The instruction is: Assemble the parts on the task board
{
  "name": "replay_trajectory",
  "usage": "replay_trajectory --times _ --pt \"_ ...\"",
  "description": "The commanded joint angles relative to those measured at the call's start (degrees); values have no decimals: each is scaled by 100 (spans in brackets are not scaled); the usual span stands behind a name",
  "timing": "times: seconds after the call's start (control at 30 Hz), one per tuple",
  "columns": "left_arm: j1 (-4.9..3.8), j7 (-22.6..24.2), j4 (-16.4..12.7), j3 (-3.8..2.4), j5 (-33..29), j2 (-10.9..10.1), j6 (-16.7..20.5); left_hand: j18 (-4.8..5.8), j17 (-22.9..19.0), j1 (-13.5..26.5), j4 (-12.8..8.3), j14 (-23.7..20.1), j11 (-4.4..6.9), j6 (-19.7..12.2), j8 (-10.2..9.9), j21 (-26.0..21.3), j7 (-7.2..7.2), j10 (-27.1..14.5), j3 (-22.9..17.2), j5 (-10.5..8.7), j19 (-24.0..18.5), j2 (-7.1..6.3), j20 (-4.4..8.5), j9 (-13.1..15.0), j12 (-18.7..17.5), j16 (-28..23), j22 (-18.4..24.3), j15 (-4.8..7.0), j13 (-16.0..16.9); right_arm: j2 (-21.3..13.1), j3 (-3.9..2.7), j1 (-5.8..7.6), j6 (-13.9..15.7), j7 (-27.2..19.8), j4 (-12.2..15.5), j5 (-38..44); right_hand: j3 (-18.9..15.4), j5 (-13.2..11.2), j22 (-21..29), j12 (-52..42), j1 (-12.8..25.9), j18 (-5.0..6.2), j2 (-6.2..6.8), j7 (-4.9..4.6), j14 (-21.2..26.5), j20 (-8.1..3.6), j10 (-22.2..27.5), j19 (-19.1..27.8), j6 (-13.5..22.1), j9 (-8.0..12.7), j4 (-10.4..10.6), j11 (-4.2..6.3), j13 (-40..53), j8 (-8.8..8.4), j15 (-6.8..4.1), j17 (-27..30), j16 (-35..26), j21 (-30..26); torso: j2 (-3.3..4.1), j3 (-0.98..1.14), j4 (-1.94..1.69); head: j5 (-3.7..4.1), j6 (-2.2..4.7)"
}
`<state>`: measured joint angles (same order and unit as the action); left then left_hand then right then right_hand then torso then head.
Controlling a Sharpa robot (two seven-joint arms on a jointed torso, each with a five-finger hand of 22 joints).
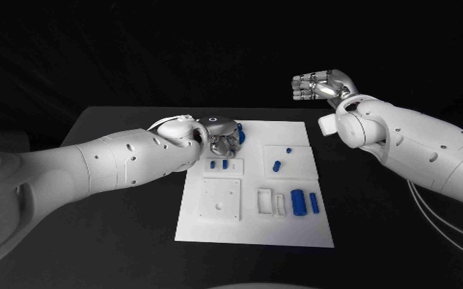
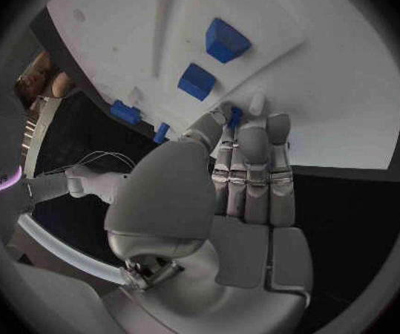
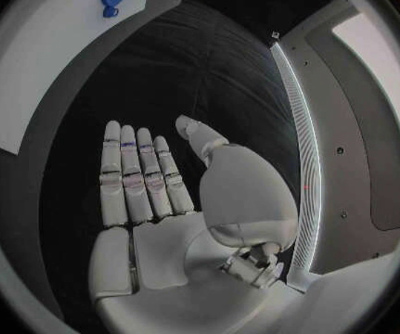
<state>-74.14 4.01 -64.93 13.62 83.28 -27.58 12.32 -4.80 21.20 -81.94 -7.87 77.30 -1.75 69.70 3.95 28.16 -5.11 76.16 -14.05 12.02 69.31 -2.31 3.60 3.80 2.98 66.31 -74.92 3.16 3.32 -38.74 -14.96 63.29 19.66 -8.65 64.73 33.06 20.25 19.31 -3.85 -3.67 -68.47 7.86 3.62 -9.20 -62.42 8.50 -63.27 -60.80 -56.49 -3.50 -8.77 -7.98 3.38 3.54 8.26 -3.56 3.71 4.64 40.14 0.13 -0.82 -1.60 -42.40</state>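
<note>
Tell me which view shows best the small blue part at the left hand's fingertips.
The left wrist view: the blue part sits pinched at the left hand's fingers over the task board. In the head view that hand covers it. The right wrist view faces mostly the black cloth beyond the table.

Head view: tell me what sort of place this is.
Probably a robot test bench in a lab. A black table carries a white task board with small blue parts, worked by the left hand while the right hand hangs open beyond the table.
</note>
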Motion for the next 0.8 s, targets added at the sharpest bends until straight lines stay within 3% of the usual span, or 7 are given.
replay_trajectory --times 0.03,0.17,0.37,0.47,0.6,0.8 --pt "8 128 -93 -7 -72 -55 157 -53 -2 1 -24 46 43 42 -32 32 15 102 0 15 2 51 50 1 40 -21 -120 -1 13 -3 -3 -1 -77 -49 11 1 -34 38 6 27 -9 57 -66 -8 44 7 37 33 39 1 -5 -6 -8 -7 -5 8 -19 -25 -2 0 -7 0 -1" --pt "6 158 -232 -91 -123 -156 235 -49 1 -2 -43 52 41 39 -34 38 14 101 3 16 3 50 55 0 40 -32 -121 2 13 -8 -3 -1 -77 -52 10 1 -12 46 7 27 -2 56 -65 -4 44 7 36 34 15 0 7 -4 -8 -5 -8 8 -19 -27 -2 -3 -10 -6 6" --pt "3 138 -436 -287 -147 -313 226 -45 3 -3 -64 50 36 22 -33 40 11 92 10 18 -5 35 58 0 40 -52 -120 3 13 -11 -3 -2 -83 -53 10 1 -12 46 7 27 -2 56 -65 -4 44 7 36 34 15 0 7 -4 -8 -5 -8 8 -19 -27 1 -3 -4 -24 1" --pt "1 112 -541 -354 -154 -411 188 -45 3 -3 -64 50 36 22 -33 40 11 92 10 18 -5 35 58 0 40 -52 -120 3 13 -18 -3 -2 -83 -52 10 1 -12 46 7 27 -2 56 -65 -4 44 7 36 34 15 0 7 -4 -8 -5 -8 8 -19 -27 0 0 -9 -25 8" --pt "0 80 -652 -399 -176 -543 130 -40 4 -2 -70 48 37 22 -34 39 12 94 18 14 -14 30 59 0 40 -69 -119 3 12 -29 -3 -2 -85 -51 12 1 -12 46 7 27 -2 56 -65 -4 44 7 36 34 15 0 7 -4 -8 -5 -8 8 -19 -27 1 1 -6 -22 5" --pt "-1 35 -756 -418 -189 -707 14 -40 5 -3 -70 47 37 21 -34 38 11 93 20 14 -15 30 59 0 40 -72 -119 3 12 -48 -3 -2 -87 -48 12 1 -12 46 7 27 -2 56 -65 -4 44 7 36 34 15 0 7 -4 -8 -5 -8 8 -19 -27 1 -3 -7 -20 -7"
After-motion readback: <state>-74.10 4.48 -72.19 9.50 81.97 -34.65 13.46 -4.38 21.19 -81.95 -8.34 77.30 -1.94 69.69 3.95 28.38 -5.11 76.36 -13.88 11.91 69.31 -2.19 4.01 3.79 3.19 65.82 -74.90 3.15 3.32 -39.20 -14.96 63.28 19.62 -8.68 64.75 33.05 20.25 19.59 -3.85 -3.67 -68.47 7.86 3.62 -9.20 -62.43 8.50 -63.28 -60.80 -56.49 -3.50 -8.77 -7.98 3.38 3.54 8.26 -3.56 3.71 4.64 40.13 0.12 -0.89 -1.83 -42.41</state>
